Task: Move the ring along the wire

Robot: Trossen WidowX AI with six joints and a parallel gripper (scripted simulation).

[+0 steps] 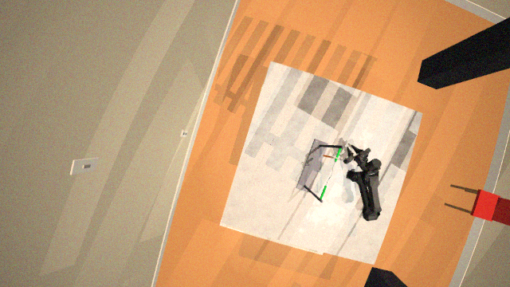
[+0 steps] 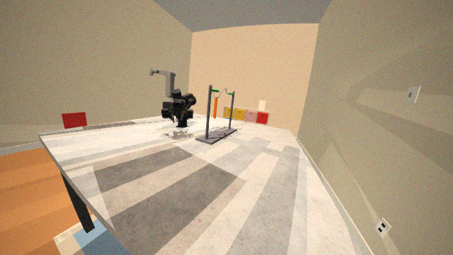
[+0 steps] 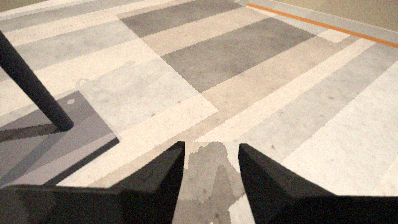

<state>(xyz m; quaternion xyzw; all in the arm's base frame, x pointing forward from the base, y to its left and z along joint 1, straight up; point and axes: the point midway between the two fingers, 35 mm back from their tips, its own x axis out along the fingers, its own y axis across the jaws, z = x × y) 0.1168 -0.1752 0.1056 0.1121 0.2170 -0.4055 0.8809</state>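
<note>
The wire stand has a grey base (image 1: 307, 172) (image 2: 216, 134) (image 3: 30, 150) and two dark posts. The ring's orange handle (image 1: 328, 157) (image 2: 214, 107) hangs from the green wire part (image 1: 338, 154) (image 2: 214, 91) at the near post (image 2: 208, 113) (image 3: 35, 90). The other green part (image 1: 323, 192) (image 2: 231, 93) sits at the far post (image 2: 231, 111). The thin grey wire (image 2: 224, 91) runs between them. My gripper (image 1: 347, 154) (image 2: 169, 116) (image 3: 211, 149) is low over the table beside the ring's post, apart from the handle. Its fingers stand partly apart with nothing between them.
The arm's base (image 1: 370, 211) (image 2: 182, 124) stands on the table beside the stand. A red object (image 1: 485, 204) (image 2: 74, 120) is beyond the table edge. Coloured boxes (image 2: 245, 115) line the far wall. Dark blocks (image 1: 466, 60) lie on the orange floor.
</note>
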